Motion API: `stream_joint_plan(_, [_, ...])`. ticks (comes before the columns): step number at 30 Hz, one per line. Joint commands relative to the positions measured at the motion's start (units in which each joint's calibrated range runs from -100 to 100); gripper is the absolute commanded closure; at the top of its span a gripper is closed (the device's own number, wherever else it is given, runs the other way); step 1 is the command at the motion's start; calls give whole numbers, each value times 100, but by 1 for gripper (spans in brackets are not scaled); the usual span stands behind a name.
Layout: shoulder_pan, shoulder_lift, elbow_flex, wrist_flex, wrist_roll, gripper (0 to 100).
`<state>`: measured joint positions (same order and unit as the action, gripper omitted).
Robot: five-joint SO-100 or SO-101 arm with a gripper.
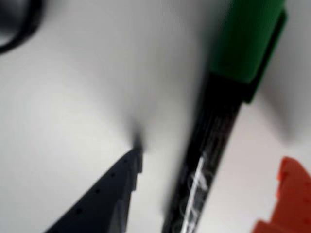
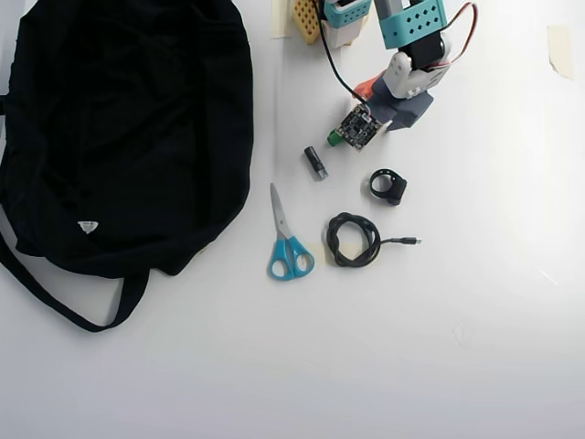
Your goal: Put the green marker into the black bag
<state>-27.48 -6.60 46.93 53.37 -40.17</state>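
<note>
Green-capped, black-barrelled slim marker (image 1: pixel 218 121) lies on the white table between our gripper (image 1: pixel 209 194) fingers, dark one left, orange one right in the wrist view; jaws spread, not clamped. Its long axis runs along them.

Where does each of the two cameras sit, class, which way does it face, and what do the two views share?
Wrist view: rides on the arm, looking closely along the fingers at the white table; a dark finger and an orange one flank the green marker.
Overhead view: fixed above, looking straight down on the black bag, scissors, coiled cable and the arm.
Shared: the marker, only its green tip showing overhead, and the table.
</note>
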Motion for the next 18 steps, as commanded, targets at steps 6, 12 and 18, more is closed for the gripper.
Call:
stream_joint_plan(6, [48,-54,455,-798,21,65])
stream_joint_plan(12, [100,21,518,-798,6,65])
stream_joint_plan(18, [153,21,608,-798,-10,66])
